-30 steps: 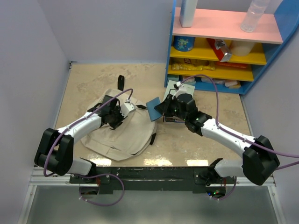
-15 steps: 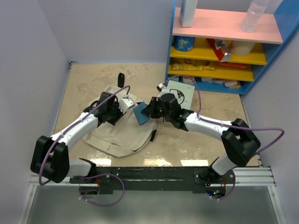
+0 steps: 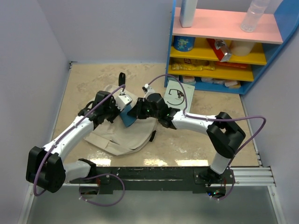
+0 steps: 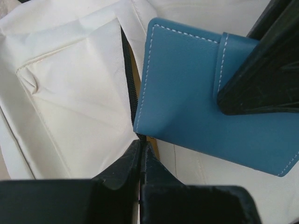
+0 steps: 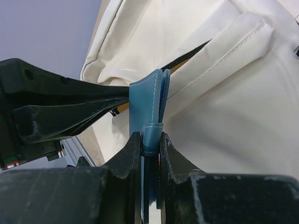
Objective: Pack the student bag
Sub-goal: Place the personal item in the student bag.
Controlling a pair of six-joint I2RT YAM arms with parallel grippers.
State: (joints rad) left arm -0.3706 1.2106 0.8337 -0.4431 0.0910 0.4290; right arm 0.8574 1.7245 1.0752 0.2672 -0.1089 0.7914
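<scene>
beige tabletop, left of centre: we see the student bag [image 3: 117,137] lying flat, long axis roughly near-to-far, black handle loop [image 3: 121,78] toward the far wall, left gripper [image 4: 140,151] pinching its zipper edge, right gripper [image 5: 150,140] clamping a blue wallet [image 4: 187,102] at the opening.

The student bag [image 3: 119,137] lies flat on the left half of the counter [image 3: 187,144]. Over its far edge the left claw [image 3: 114,108] and right claw [image 3: 136,112] meet. The right one grips a tilted blue wallet [image 3: 126,117] just beside the left.
</scene>
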